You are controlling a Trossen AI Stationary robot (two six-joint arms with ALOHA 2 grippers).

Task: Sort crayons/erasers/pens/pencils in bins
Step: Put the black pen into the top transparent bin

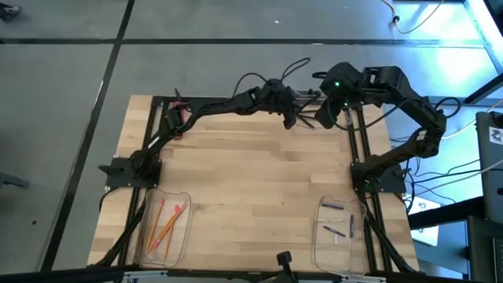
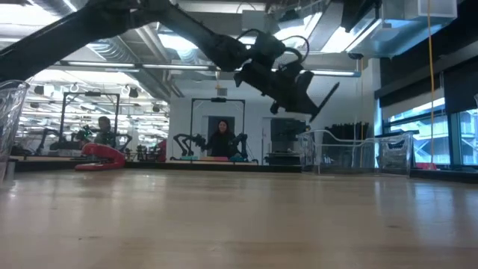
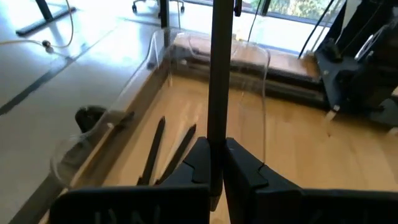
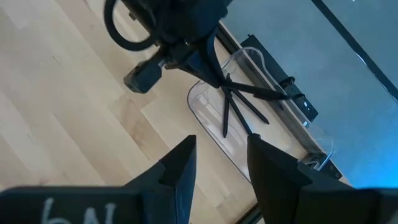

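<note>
My left gripper [image 3: 213, 163] is clamped tight on a black pen [image 3: 219, 74], just above the far bin [image 3: 258, 68]. It looks light, stiff and slippery; I grip its end.

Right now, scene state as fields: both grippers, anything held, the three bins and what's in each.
left gripper: shut on a thin black pen, over the far bin
right gripper: open, empty, beside the left gripper at the table's far edge
far bin: clear plastic tray, black pens in bin lying inside
near-left bin: clear tray, orange-yellow pencils
near-right bin: clear tray, short dark crayons
table: light wood
</note>
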